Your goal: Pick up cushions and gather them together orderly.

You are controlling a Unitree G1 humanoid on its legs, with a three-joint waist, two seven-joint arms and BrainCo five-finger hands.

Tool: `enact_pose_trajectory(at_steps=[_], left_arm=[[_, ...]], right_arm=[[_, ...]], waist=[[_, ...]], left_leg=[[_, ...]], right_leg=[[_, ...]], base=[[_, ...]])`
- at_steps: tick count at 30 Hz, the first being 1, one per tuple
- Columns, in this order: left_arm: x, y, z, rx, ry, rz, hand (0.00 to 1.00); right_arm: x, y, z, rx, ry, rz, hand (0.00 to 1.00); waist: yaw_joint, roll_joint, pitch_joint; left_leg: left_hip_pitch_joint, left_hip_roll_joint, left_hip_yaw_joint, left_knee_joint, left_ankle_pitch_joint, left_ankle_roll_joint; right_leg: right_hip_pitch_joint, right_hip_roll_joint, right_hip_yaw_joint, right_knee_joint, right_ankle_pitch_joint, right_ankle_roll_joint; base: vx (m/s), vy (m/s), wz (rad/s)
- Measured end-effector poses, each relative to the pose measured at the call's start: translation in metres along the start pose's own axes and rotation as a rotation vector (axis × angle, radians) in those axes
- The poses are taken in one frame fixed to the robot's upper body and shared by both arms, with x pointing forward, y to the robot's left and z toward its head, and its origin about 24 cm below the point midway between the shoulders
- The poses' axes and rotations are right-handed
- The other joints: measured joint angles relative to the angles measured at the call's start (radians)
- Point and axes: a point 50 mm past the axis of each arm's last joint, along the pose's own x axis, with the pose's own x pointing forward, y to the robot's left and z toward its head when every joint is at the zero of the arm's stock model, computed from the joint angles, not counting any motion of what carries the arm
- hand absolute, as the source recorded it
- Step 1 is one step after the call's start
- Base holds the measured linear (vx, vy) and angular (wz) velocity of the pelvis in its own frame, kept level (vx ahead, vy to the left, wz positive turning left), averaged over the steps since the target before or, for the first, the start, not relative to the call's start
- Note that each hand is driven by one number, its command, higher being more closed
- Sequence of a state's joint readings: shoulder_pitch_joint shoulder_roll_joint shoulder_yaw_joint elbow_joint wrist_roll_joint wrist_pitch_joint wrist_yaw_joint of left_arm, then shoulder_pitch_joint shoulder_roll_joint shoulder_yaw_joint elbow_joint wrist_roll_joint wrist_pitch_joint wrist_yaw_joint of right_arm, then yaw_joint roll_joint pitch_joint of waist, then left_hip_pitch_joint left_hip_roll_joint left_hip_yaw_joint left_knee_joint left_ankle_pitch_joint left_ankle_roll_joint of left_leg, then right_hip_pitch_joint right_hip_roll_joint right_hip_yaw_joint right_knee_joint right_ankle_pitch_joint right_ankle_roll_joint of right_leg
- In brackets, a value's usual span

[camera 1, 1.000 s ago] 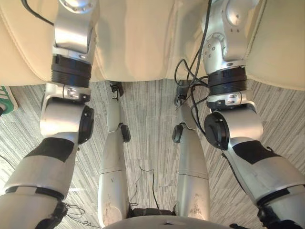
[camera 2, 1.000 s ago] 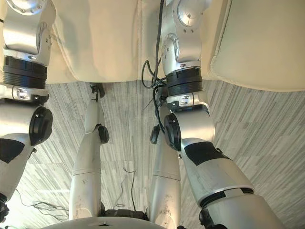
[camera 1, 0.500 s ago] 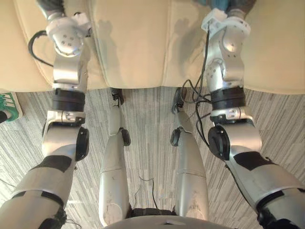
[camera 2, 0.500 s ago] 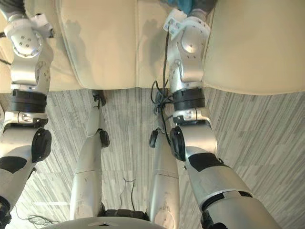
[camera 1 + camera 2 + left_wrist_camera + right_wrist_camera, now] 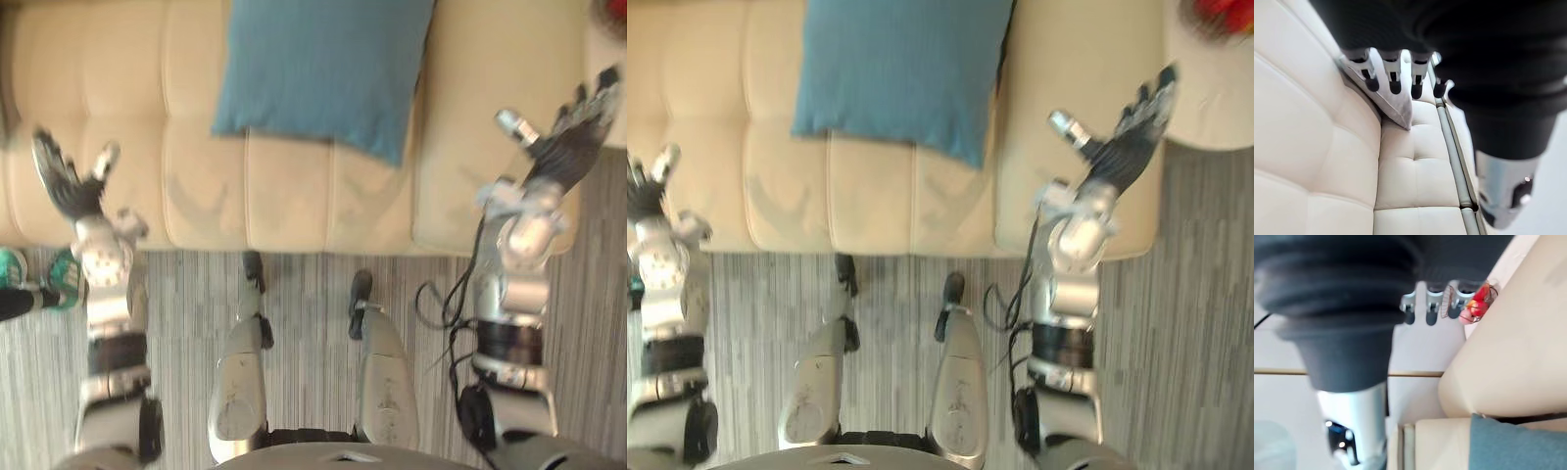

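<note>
Left eye view: 1 teal rectangular fabric cushion lies flat on the seat of the cream tufted leather sofa, roughly central and tilted a little. My left hand hangs over the sofa's front part and my right hand over its right end. Both have their fingers spread straight and hold nothing, and both are well apart from the cushion between them. A green shoe sits on the striped floor by the left arm.

Right eye view: same layout, plus a red object on a white surface just past the sofa's right end, near my right hand.

Left wrist view: fingers straight, nothing in the palm. Past them a pale pointed corner rests against the sofa back – possibly a 2nd cushion, but I cannot tell.

Right wrist view: fingers straight and empty, with the red object beyond them and the teal cushion's edge low on the seat.

My worries: a 1-handed pinch at a corner would likely let the soft cushion fold, or slide on the smooth leather. A wide inward sweep of the right arm could clip the red object – it sits close to that hand.
</note>
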State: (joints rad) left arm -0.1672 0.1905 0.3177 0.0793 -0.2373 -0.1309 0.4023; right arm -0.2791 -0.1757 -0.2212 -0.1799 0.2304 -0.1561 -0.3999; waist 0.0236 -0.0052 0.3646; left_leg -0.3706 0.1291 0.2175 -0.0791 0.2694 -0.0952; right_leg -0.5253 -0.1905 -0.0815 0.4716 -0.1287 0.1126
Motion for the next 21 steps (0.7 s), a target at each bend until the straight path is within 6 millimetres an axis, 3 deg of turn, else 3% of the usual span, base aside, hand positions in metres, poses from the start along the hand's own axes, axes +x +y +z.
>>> enact_pose_trajectory(at_steps=[2,3,6,7,9,11,13,17,21], left_arm=[[-0.041,0.021,-0.046,0.045,0.2,-0.003,0.0],[-0.05,0.025,-0.056,0.055,0.247,-0.004,0.0],[-0.115,0.061,-0.127,0.152,0.629,0.031,0.0],[-0.124,0.065,-0.135,0.16,0.68,0.037,0.0],[-0.165,0.074,-0.163,0.174,0.885,0.05,0.0],[-0.187,0.08,-0.173,0.185,0.984,0.055,0.0],[-0.219,0.094,-0.184,0.231,1.133,0.069,0.0],[-0.237,0.115,-0.189,0.286,1.25,0.087,0.0],[-0.242,0.118,-0.19,0.324,1.286,0.044,0.0]], right_arm=[[-0.04,-0.013,-0.028,-0.023,0.161,0.047,0.0],[-0.048,-0.017,-0.033,-0.028,0.194,0.049,0.0],[-0.106,-0.046,-0.088,-0.098,0.524,0.055,0.0],[-0.116,-0.052,-0.096,-0.118,0.58,0.054,0.0],[-0.166,-0.072,-0.133,-0.205,0.872,0.083,0.0],[-0.193,-0.082,-0.148,-0.258,1.012,0.108,0.0],[-0.239,-0.101,-0.162,-0.329,1.23,0.104,0.0],[-0.285,-0.146,-0.161,-0.412,1.47,-0.085,0.0],[-0.302,-0.169,-0.153,-0.439,1.562,-0.191,0.0]], waist=[[-0.008,-0.017,-0.099],[-0.016,-0.016,-0.118],[-0.048,-0.028,-0.229],[-0.05,-0.028,-0.239],[-0.061,-0.029,-0.272],[-0.059,-0.027,-0.292],[-0.058,-0.025,-0.319],[-0.058,-0.019,-0.324],[-0.061,-0.016,-0.326]], left_leg=[[0.097,0.012,0.037,0.0,-0.042,-0.012],[0.113,0.014,0.042,0.0,-0.052,-0.012],[0.25,0.034,0.102,0.0,-0.104,-0.037],[0.268,0.037,0.112,0.0,-0.112,-0.039],[0.348,0.041,0.151,0.0,-0.137,-0.037],[0.383,0.04,0.175,0.0,-0.152,-0.042],[0.436,0.038,0.201,0.0,-0.182,-0.054],[0.522,0.032,0.226,0.0,-0.199,-0.057],[0.548,0.017,0.221,-0.001,-0.233,-0.059]], right_leg=[[0.089,0.019,0.024,-0.057,-0.017,-0.004],[0.109,0.022,0.024,-0.073,-0.016,-0.004],[0.25,0.057,0.081,-0.195,0.035,0.001],[0.269,0.061,0.088,-0.212,0.042,0.003],[0.358,0.07,0.121,-0.291,0.072,0.01],[0.396,0.072,0.141,-0.328,0.086,0.012],[0.454,0.073,0.166,-0.379,0.103,0.014],[0.527,0.078,0.21,-0.406,0.116,0.012],[0.532,0.076,0.247,-0.425,0.121,-0.001]], base=[[0.16,-0.068,-0.49],[0.19,-0.037,-0.6],[0.17,-0.017,-0.7],[0.15,-0.001,-0.63],[0.14,0.015,-0.55],[0.09,0.024,-0.44],[0.09,0.038,-0.34],[0.04,0.02,-0.28],[-0.05,0.017,-0.38]])
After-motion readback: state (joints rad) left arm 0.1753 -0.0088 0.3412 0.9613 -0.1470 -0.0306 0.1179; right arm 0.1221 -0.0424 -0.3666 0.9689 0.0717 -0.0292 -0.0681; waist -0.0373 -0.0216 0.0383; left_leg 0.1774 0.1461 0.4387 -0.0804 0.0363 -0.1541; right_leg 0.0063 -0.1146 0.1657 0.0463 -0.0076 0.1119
